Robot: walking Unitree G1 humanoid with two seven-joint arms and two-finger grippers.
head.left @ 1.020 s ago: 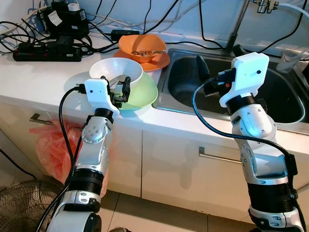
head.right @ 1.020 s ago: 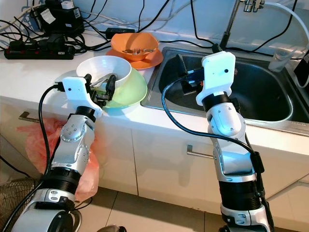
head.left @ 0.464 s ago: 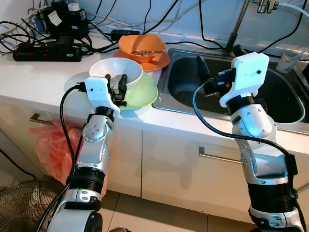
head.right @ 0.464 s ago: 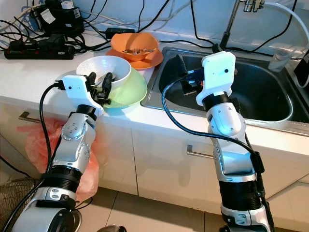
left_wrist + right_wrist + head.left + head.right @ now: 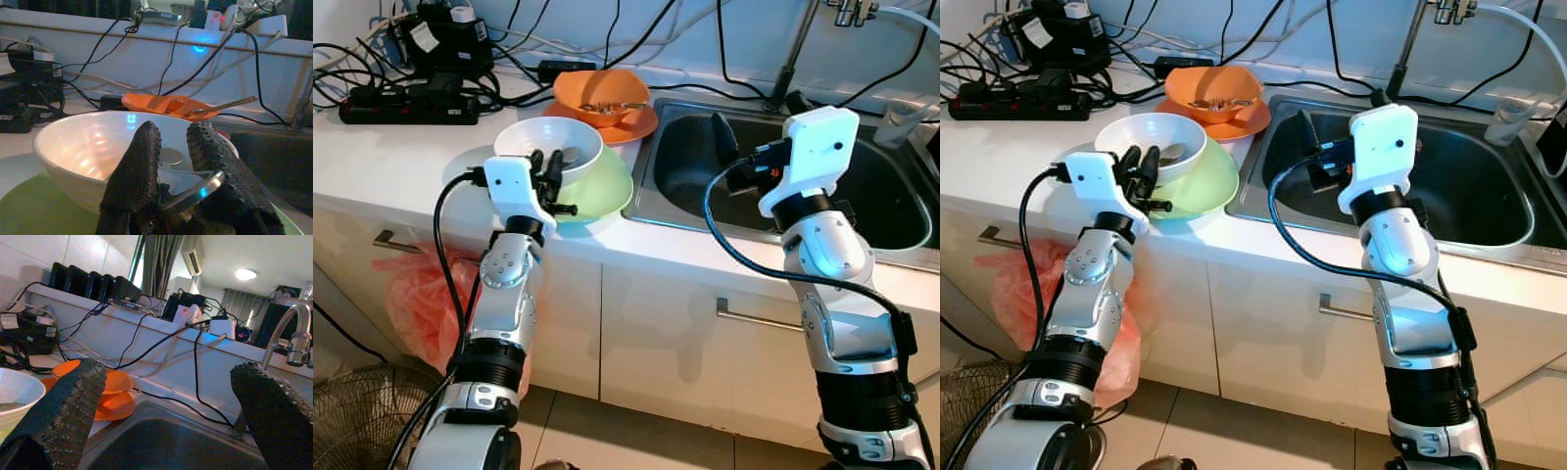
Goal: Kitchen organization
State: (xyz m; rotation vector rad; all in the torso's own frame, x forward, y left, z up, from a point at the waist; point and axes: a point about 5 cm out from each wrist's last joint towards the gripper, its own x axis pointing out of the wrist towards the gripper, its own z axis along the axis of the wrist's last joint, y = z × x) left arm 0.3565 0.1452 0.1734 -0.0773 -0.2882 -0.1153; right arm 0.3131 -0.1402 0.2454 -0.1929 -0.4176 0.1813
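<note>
A white bowl (image 5: 540,143) sits nested in a green bowl (image 5: 605,186) near the counter's front edge. My left gripper (image 5: 548,168) is at the white bowl's near rim, shut on the handle of a metal spoon (image 5: 195,189) whose head lies inside the bowl. Behind them an orange bowl (image 5: 603,90) with cutlery in it rests on an orange plate (image 5: 641,125). My right gripper (image 5: 166,396) hangs open over the left part of the steel sink (image 5: 871,211), with nothing between its fingers.
A power strip (image 5: 406,106) and tangled cables fill the back left of the counter. The tap (image 5: 795,54) rises behind the sink, and a clear cup (image 5: 906,119) stands at its right. Below the counter are an orange plastic bag (image 5: 416,304) and a fan (image 5: 357,416).
My left gripper's fingers were spread around the spoon handle and have since closed on it at the bowl's rim. The right arm has not moved.
</note>
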